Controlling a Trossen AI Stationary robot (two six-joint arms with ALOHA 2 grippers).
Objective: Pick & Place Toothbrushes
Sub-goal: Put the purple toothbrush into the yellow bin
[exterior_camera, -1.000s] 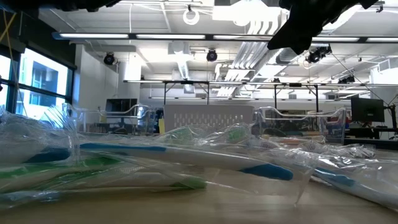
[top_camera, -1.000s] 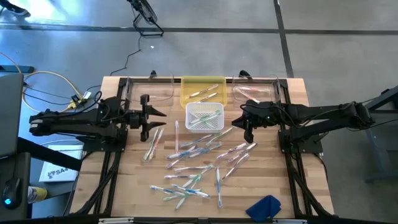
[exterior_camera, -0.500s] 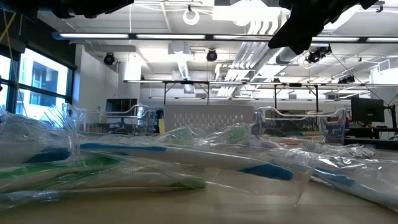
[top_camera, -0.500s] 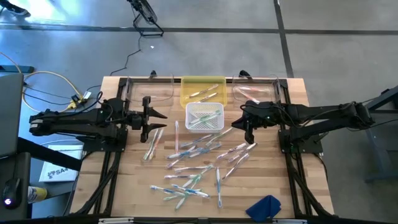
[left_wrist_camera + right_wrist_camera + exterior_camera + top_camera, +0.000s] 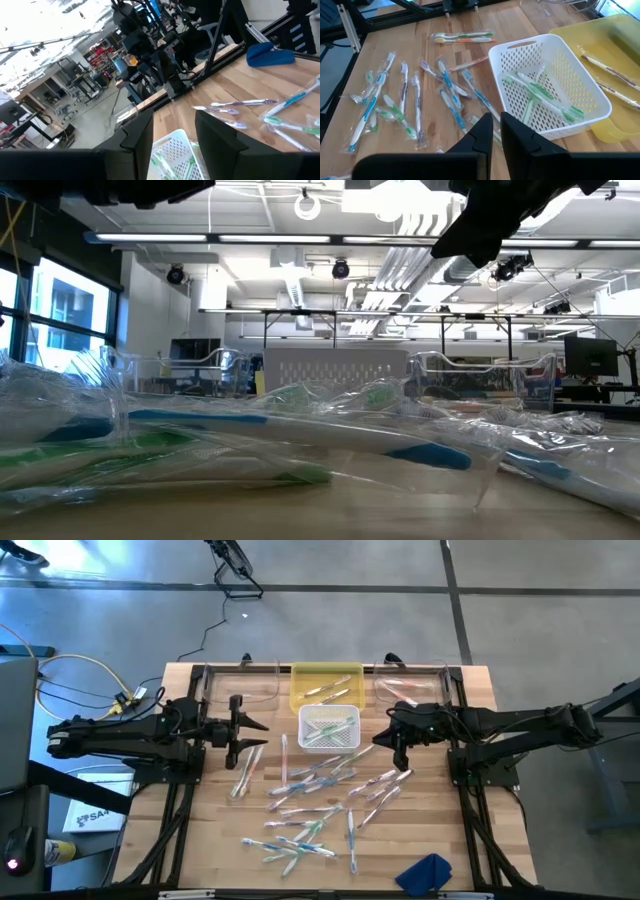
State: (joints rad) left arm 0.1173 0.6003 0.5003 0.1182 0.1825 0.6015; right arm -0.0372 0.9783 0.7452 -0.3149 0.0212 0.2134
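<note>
Right gripper (image 5: 402, 754), fingers pressed nearly together and empty, hangs unmoved just right of the basket (image 5: 328, 729), left gripper (image 5: 236, 726) spread at its left, toothbrushes (image 5: 318, 808) mostly below it, so sorting is paused.

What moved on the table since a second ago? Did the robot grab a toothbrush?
Nothing visibly moved. The left gripper stays open beside the white basket, holding nothing. The right gripper stays nearly shut above the toothbrushes and no brush shows between its fingers. The yellow tray and blue cloth lie where they were.
</note>
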